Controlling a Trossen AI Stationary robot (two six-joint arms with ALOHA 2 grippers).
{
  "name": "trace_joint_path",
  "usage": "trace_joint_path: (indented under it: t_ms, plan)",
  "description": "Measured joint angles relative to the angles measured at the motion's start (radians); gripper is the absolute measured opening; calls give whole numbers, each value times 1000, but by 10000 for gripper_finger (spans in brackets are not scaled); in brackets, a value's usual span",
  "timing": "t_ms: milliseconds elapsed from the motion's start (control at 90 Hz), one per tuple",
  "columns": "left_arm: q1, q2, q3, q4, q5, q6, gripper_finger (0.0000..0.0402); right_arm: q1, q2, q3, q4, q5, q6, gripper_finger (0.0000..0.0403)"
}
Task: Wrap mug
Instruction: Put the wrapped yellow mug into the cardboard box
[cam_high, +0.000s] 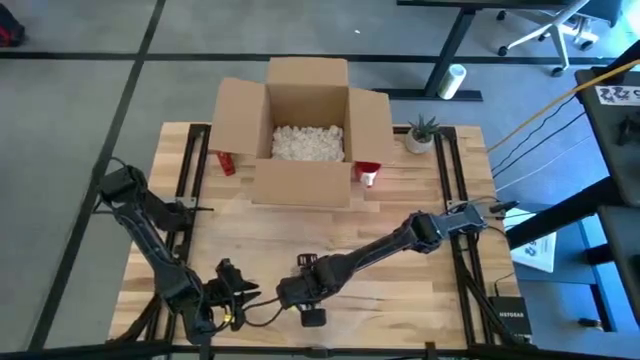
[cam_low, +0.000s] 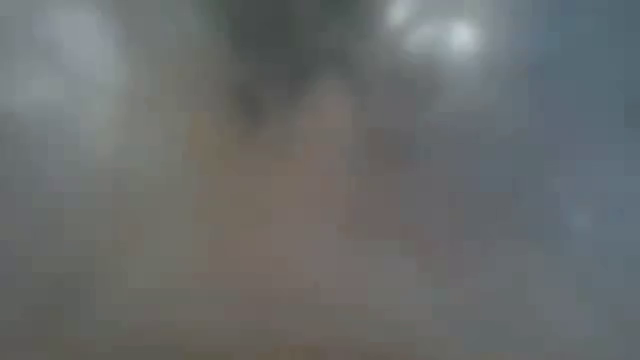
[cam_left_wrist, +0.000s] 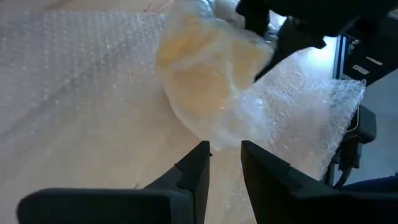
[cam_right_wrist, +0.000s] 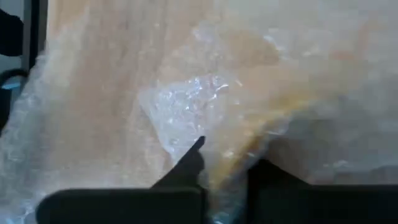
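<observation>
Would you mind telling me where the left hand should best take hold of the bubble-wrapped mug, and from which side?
Probably grip the loose wrap edge nearest the left hand, not the bulging middle. The wrapped mug is a rounded yellowish bundle, likely too wide for the narrowly parted fingers. The right hand already occupies its far side, so approach from the near side, low along the bubble wrap sheet.

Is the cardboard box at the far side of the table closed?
No, in the high view the cardboard box stands with its flaps folded outward and white packing fill showing inside.
</observation>
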Motion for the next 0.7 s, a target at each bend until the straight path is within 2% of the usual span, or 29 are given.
trace_joint_path:
  t_ms: [256,700]
  plan:
    - [0,0,0,-2,0,0,74,10,-36,33,-116,38,1,7]
    - [0,0,0,-6,0,7,74,35,-361,34,-83,156,-17,7]
